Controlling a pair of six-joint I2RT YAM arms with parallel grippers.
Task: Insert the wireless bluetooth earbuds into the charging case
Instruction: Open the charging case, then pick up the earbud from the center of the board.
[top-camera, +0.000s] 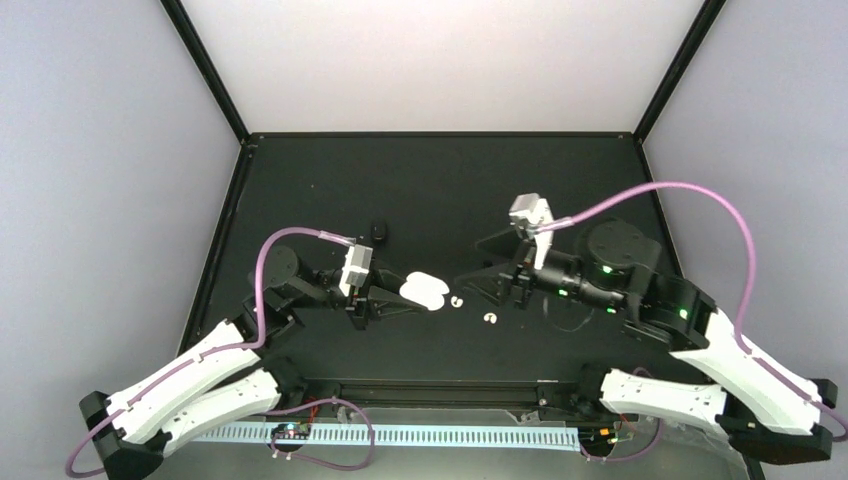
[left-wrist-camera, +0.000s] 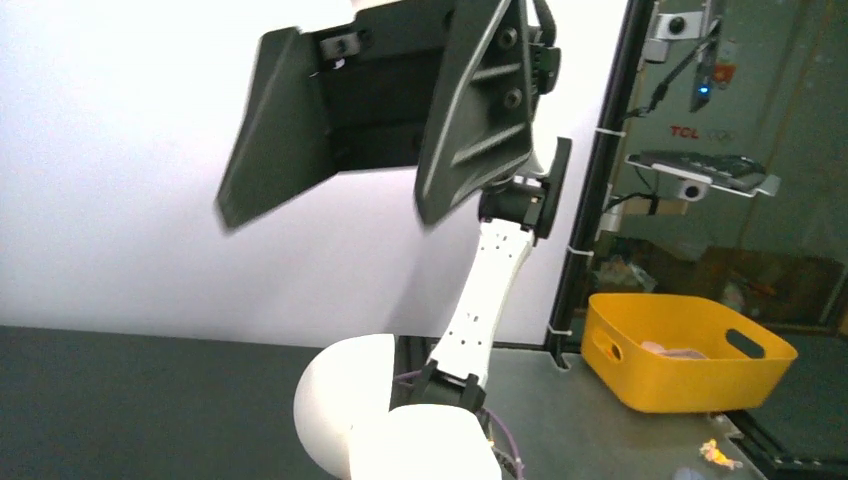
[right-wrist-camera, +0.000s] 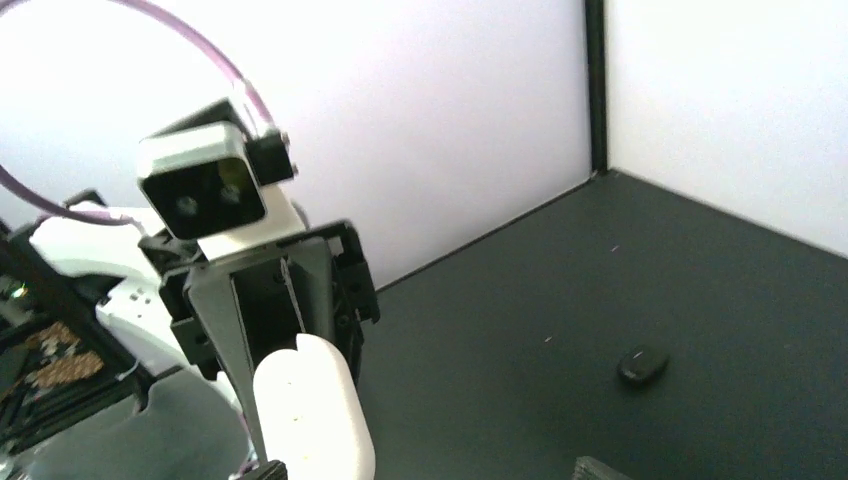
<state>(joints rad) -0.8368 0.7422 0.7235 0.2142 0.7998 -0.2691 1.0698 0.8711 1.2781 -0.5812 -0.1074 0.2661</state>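
Seen from above, the left gripper (top-camera: 408, 298) is clamped on the white charging case (top-camera: 427, 290) near the middle of the black bench (top-camera: 430, 180). The case's long axis runs roughly left to right, and its free end points toward the right gripper (top-camera: 470, 265), whose jaws are spread with nothing between them. One white earbud (top-camera: 457, 301) lies just beside the case's tip. A second white earbud (top-camera: 490, 318) lies a little further right and nearer the arm bases. A rounded black object (top-camera: 378, 233) sits on the bench behind the left wrist.

From the left wrist, the case's rounded end fills the bottom of the view and the right gripper's fingers stand wide apart above it. Beyond the bench, dim "TCL" lettering (left-wrist-camera: 672, 131) shows above a yellow bin (left-wrist-camera: 690, 350).

From the right wrist, the case pokes endwise out of the left gripper toward the lens. The black object lies well apart to its right.
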